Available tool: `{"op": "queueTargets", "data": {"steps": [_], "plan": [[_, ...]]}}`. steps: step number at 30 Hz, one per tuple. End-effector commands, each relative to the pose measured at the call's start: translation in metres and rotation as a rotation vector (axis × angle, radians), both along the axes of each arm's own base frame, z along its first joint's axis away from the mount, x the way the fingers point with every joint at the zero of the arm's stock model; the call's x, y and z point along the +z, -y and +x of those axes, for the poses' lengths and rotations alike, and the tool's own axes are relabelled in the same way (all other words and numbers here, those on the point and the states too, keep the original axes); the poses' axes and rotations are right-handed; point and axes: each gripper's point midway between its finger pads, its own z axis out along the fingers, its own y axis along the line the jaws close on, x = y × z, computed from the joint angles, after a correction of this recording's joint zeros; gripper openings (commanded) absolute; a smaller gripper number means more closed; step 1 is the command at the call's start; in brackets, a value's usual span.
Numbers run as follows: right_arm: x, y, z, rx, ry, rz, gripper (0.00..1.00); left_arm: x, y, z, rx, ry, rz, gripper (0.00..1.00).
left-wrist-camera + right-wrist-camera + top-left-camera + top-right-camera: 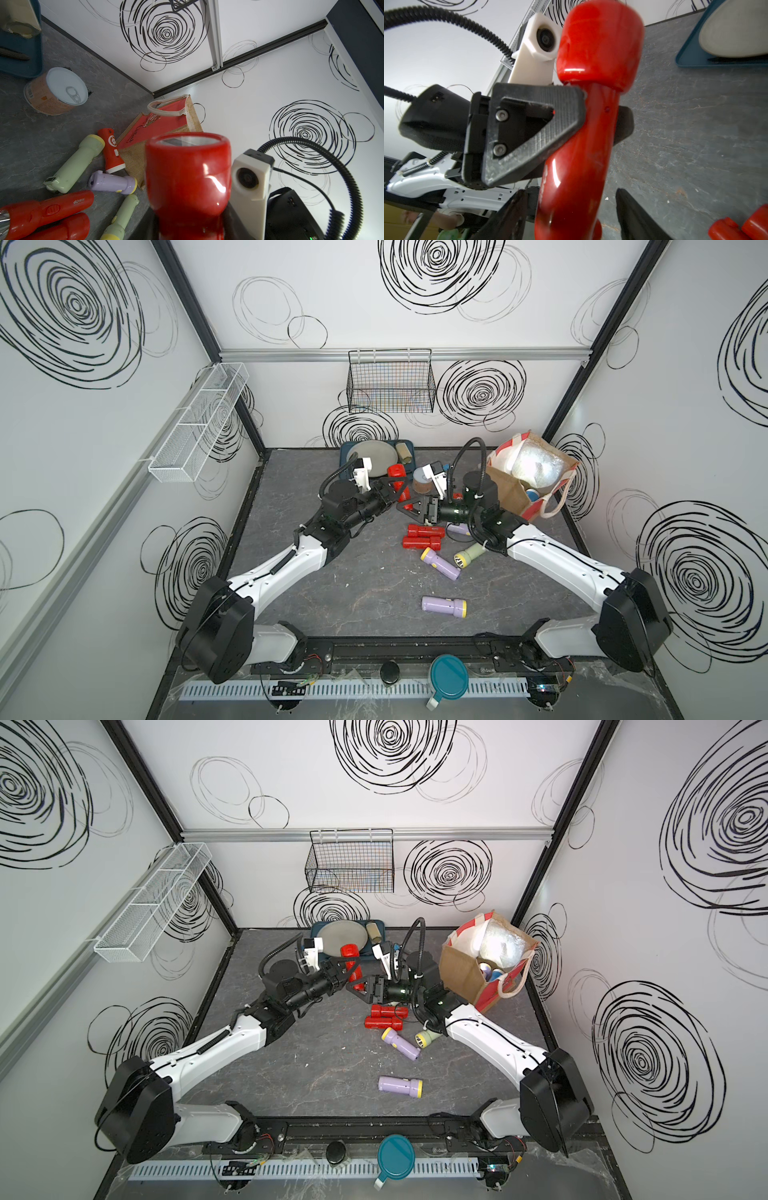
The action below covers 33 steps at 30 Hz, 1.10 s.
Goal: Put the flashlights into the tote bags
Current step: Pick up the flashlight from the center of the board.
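red torch is held over the table, left gripper clamped tight below its head; right gripper is half open around its tail, small gaps both sides; bag stands far right

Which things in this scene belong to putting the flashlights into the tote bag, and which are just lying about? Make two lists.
Belong: held red flashlight; red flashlights on the table; lilac flashlights; pale green flashlight; tote bag.
Lying about: tin; blue tray; grey plate; beige cylinder; black wire basket; teal lid.
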Motion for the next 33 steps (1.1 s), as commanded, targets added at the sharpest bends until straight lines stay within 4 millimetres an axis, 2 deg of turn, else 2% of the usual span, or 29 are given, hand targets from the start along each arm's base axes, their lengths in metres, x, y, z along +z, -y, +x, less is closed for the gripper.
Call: {"op": "queueTargets", "data": {"steps": [1,3,11,17,23,29,33], "plan": [[0.012,-0.004,-0.001,0.015,0.018,0.043,0.59,0.026,0.002,0.000,-0.003,0.083,-0.058,0.00],[0.010,-0.004,-0.002,0.017,0.015,0.039,0.55,0.026,0.002,0.000,-0.002,0.084,-0.059,0.00],[0.009,-0.007,0.000,0.018,0.010,0.035,0.58,0.025,0.004,-0.002,-0.009,0.082,-0.058,0.00],[0.009,-0.009,0.002,0.014,0.014,0.035,0.53,0.026,0.006,-0.003,-0.012,0.083,-0.067,0.00],[0.011,-0.009,0.003,0.005,0.021,0.037,0.32,0.025,0.007,-0.005,-0.016,0.079,-0.069,0.00],[0.007,-0.005,0.006,-0.028,0.025,0.017,0.03,0.022,0.006,-0.006,-0.014,0.072,-0.065,0.00],[-0.004,0.006,0.014,-0.106,0.027,-0.057,0.00,0.025,0.002,-0.005,-0.009,0.085,-0.070,0.44]]}}
